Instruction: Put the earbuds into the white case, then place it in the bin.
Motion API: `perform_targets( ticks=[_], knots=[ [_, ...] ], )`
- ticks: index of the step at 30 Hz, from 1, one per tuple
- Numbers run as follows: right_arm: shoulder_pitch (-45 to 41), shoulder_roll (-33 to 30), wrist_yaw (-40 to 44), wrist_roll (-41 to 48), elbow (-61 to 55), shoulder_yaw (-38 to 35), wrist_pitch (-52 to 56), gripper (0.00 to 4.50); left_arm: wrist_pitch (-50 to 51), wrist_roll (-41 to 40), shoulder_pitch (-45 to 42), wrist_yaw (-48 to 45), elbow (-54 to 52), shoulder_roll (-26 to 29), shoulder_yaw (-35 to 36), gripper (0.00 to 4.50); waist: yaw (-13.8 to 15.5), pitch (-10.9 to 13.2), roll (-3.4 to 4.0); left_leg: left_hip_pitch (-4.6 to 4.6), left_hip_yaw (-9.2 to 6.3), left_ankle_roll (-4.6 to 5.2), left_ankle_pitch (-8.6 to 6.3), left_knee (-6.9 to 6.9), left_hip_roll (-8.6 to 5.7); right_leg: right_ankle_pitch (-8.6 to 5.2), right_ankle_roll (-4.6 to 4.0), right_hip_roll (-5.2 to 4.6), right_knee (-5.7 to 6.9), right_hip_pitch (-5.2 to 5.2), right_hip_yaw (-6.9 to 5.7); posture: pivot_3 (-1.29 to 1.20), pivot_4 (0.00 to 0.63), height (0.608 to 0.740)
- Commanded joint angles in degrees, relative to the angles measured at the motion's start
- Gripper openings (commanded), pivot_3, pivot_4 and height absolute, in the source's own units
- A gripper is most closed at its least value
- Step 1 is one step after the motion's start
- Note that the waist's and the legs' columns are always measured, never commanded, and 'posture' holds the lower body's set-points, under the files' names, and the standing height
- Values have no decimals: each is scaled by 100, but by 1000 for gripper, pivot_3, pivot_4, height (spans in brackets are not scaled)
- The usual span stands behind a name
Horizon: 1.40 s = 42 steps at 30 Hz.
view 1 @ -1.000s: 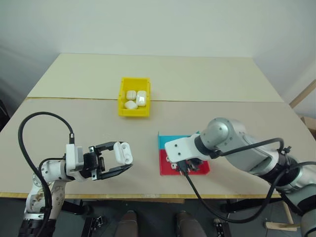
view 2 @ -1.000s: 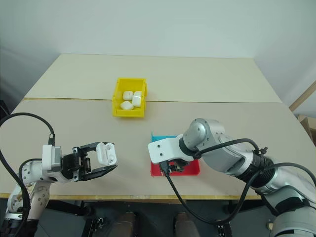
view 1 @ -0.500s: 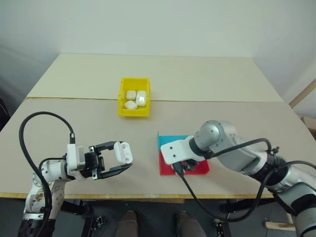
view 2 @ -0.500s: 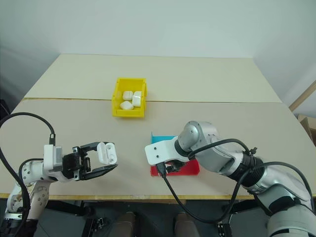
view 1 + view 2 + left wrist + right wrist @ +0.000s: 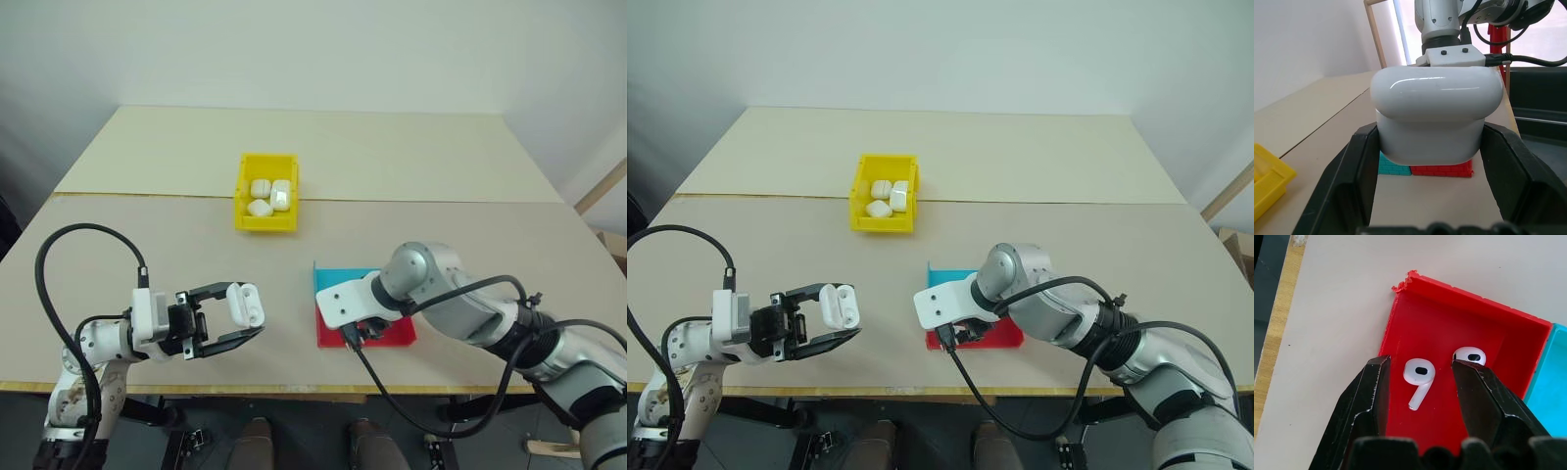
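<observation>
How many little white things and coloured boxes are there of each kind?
Tiny glossy white earbuds in the shallow red tray: 2
Small white cases: 4, one held, three in the yellow bin
Shallow trays, red and blue: 2
Yellow bin: 1
Total: 9

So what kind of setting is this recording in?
Probably a lab or test room: a plain beige table against bare white walls, set with a yellow bin and red tray, with cables running along the robot's arms.

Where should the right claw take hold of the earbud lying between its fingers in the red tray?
Grip the earbud across its rounded head, coming straight down from above. It lies flat on the floor of the red tray, and the open right claw already straddles it. The head looks a surer hold than the thin stem.
</observation>
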Motion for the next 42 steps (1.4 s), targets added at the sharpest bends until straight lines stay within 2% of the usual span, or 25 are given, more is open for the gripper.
perform_targets(
  ticks=[1, 19, 22, 42],
  knots=[
    [20, -1, 53, -130, -51, -28, -116, 2432, -52, -59, 18, 30, -167, 65, 93, 2813, 0, 0, 0, 0, 0, 0, 0, 0, 0, 0, 0, 0, 0, 0, 0, 0, 150, 740],
    [59, 72, 133, -301, -5, -66, -214, 2432, -131, 100, -25, 42, -74, 39, 54, 2813, -6, 0, 0, 0, 0, 0, 0, 0, 0, 0, 0, 0, 0, 0, -1, 0, 150, 740],
    [59, 93, 140, -333, 13, -67, -240, 1923, -131, 117, -23, 47, -80, 38, 54, 2813, -7, 0, 0, 0, 0, 0, 0, 0, 0, 0, 0, 0, 0, 0, 0, 0, 150, 740],
    [57, 166, 189, -494, 87, -65, -394, 1923, -133, 166, 15, 63, -98, 17, 73, 2813, -86, 0, 0, 0, -1, 0, 0, 0, 0, 0, 0, 0, 0, 0, -1, 0, 150, 740]
  ],
)
